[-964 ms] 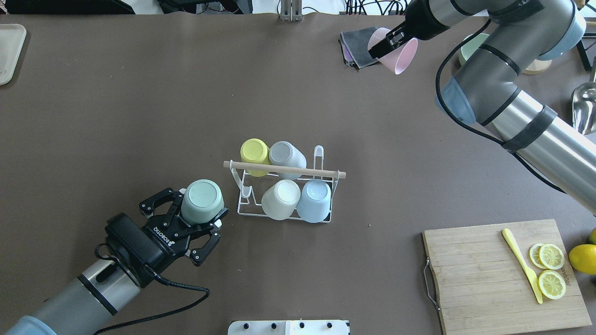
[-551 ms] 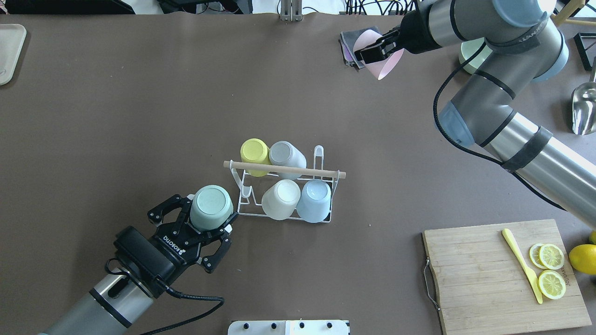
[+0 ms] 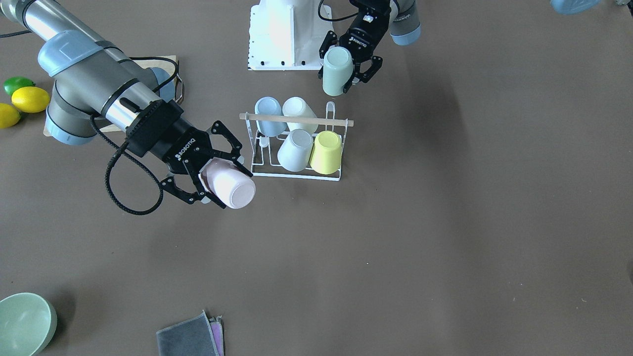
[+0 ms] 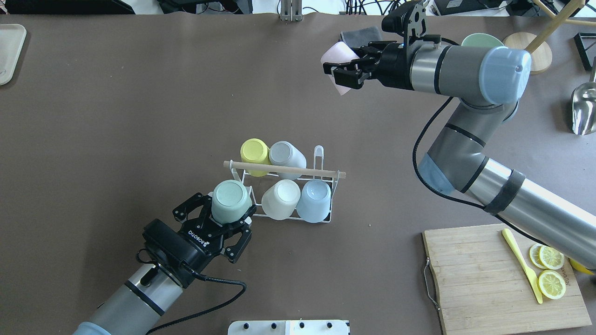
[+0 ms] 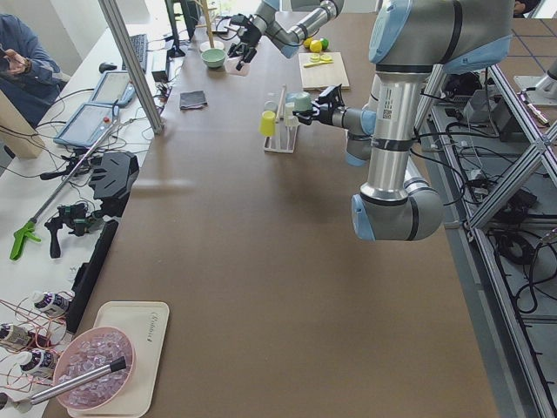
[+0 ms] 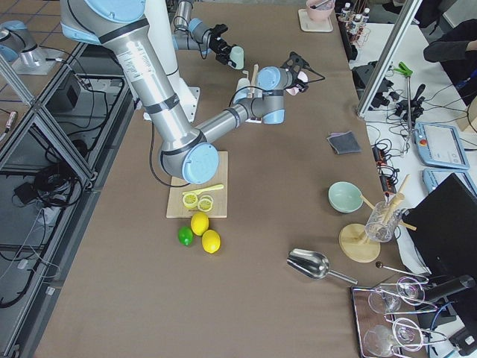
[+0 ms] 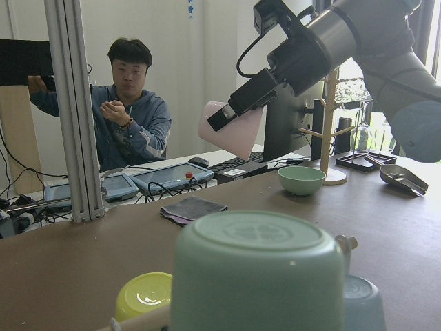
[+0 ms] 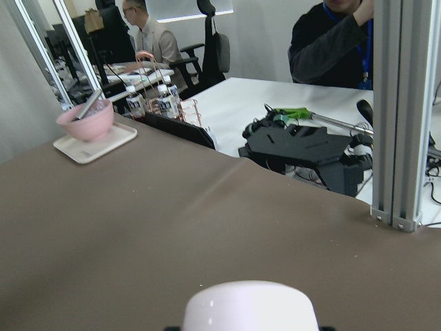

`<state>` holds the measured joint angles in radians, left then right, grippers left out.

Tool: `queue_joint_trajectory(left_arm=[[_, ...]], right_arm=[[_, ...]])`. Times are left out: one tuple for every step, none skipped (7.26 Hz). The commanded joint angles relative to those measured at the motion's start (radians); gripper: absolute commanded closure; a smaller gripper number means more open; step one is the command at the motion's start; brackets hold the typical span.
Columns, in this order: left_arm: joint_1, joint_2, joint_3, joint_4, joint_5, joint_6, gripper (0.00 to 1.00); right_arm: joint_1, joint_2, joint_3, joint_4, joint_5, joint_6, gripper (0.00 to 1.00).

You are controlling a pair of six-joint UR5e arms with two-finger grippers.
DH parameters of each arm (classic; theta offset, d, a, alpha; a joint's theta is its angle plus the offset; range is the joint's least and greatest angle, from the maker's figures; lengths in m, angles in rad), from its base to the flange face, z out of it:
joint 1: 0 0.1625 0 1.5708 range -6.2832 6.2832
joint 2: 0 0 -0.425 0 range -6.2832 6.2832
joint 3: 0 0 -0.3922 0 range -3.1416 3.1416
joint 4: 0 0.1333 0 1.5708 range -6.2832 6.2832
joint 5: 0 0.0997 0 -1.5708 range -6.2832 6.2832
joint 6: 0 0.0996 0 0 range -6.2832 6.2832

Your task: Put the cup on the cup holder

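Observation:
The cup holder [image 4: 318,154], a white wire rack with a wooden rod [image 4: 284,169], stands mid-table and holds yellow, grey, white and blue cups upside down. My left gripper [image 4: 230,210] is shut on a mint green cup [image 4: 229,200], upside down, at the rack's near-left corner; it also shows in the front view [image 3: 337,69] and covers the lower middle of the left wrist view [image 7: 258,276]. My right gripper [image 4: 345,74] is shut on a pink cup [image 4: 337,56], held tilted high above the table's far side, beyond the rack [image 3: 296,175] and apart from it. The pink cup [image 3: 231,187] shows in the front view too.
A wooden cutting board [image 4: 484,279] with lemon slices and a yellow knife lies near right. A green bowl [image 3: 24,321], a grey cloth [image 3: 190,337] and a metal scoop [image 4: 584,107] lie at the far right. A white tray [image 4: 9,51] is far left.
My left gripper has carried the green cup right, up to the rack's near-left corner. My right arm has swung the pink cup left and turned its wrist.

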<state>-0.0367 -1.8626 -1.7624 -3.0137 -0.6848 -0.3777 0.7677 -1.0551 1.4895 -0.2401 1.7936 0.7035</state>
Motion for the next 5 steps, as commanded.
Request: queue_joint_trajectory(left_arm=[[-0.014, -0.012, 0.032, 0.001, 0.042, -0.013, 0.71], [-0.025, -0.026, 0.055, 0.001, 0.042, -0.013, 0.71], [-0.031, -0.033, 0.064, 0.002, 0.042, -0.017, 0.71], [-0.034, -0.038, 0.072, 0.004, 0.042, -0.023, 0.71], [-0.041, -0.061, 0.104, 0.006, 0.041, -0.045, 0.71]], right_arm=[[-0.057, -0.078, -0.062, 0.314, -0.037, 0.001, 1.00], [-0.086, -0.065, -0.153, 0.453, -0.057, -0.006, 1.00], [-0.100, -0.043, -0.184, 0.500, -0.063, -0.007, 1.00], [-0.102, -0.036, -0.190, 0.539, -0.066, -0.007, 1.00], [-0.102, -0.014, -0.208, 0.565, -0.097, -0.004, 1.00]])
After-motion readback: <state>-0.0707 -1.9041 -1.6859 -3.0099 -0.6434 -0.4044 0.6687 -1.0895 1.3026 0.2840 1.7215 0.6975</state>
